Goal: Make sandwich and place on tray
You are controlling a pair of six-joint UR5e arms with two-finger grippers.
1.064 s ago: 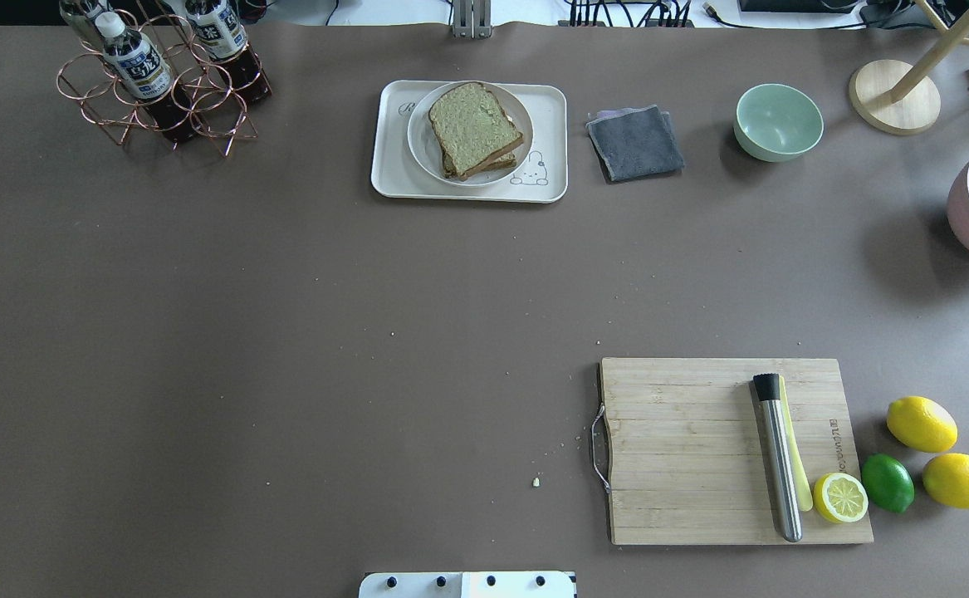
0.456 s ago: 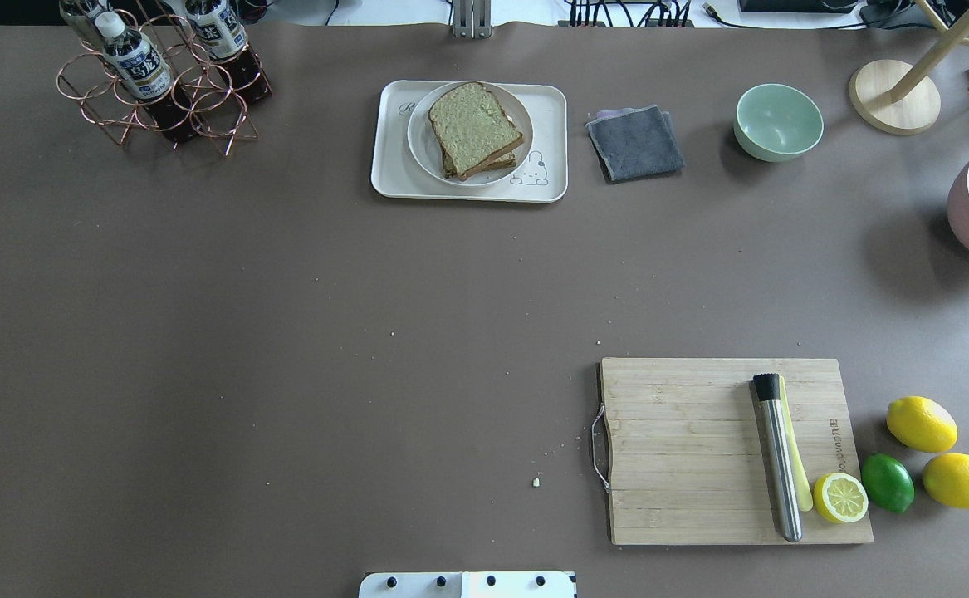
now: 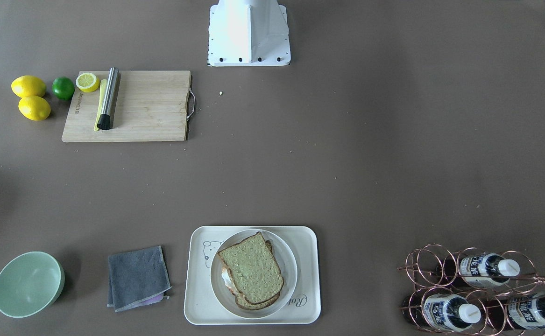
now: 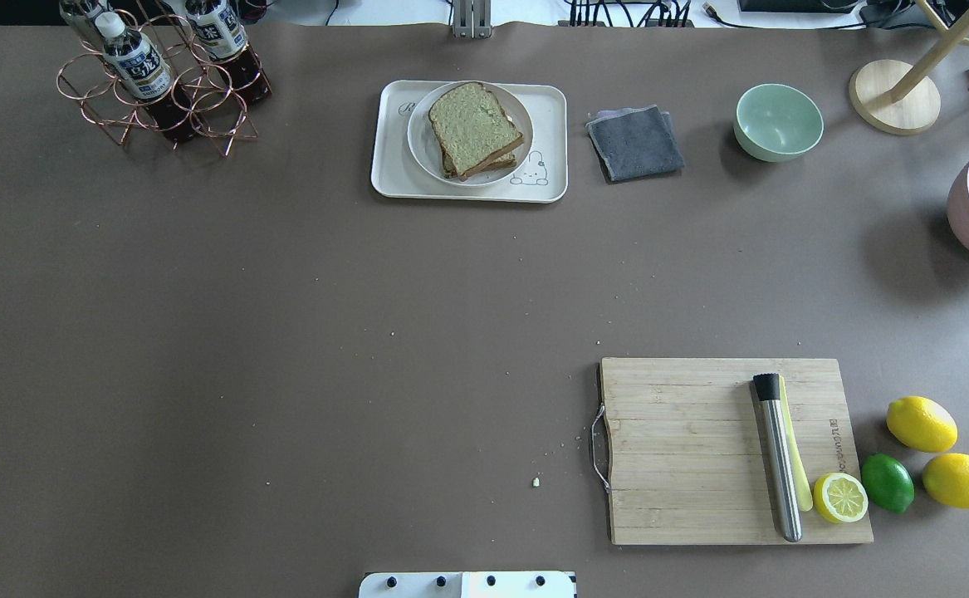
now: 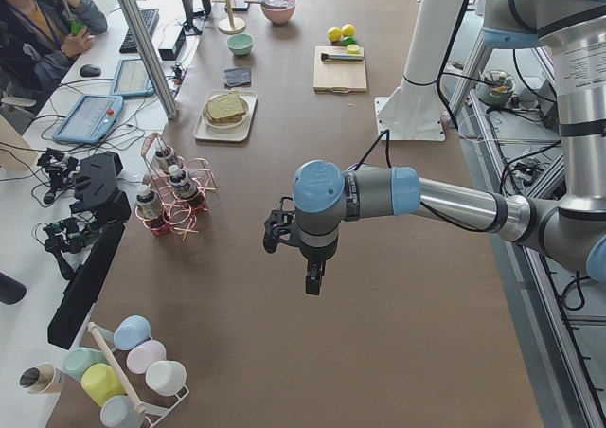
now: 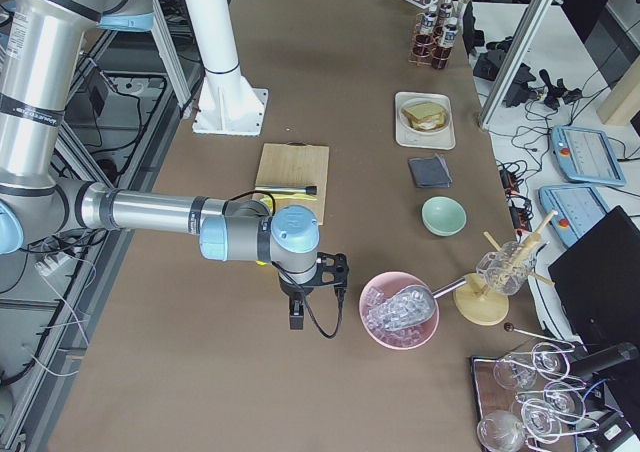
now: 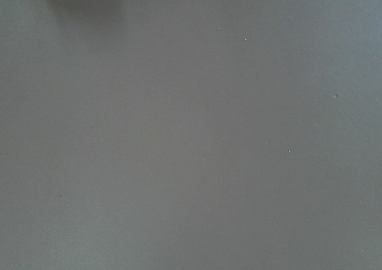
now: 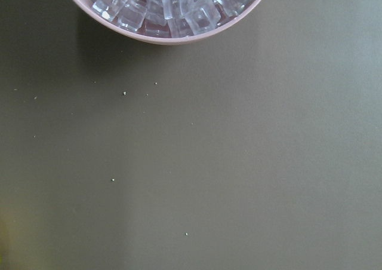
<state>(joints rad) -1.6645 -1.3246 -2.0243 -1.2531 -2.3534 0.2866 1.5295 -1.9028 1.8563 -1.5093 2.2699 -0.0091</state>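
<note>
The sandwich (image 4: 474,127), two brown-crusted slices stacked with a bit of egg white showing at the edge (image 3: 226,278), lies on a round white plate (image 4: 420,143). The plate rests on the cream tray (image 4: 391,178) at the table's far middle. Neither gripper touches it. My left gripper (image 5: 310,281) hangs over bare table far out on the left, and my right gripper (image 6: 297,317) hangs beside the pink ice bowl (image 6: 399,310). Both show only in the side views, so I cannot tell whether they are open or shut.
A wooden cutting board (image 4: 683,448) carries a steel muddler (image 4: 778,457) and half a lemon (image 4: 839,497); lemons (image 4: 921,423) and a lime (image 4: 887,482) lie beside it. A grey cloth (image 4: 634,142), green bowl (image 4: 778,121) and bottle rack (image 4: 160,79) line the far edge. A person (image 5: 38,30) sits there.
</note>
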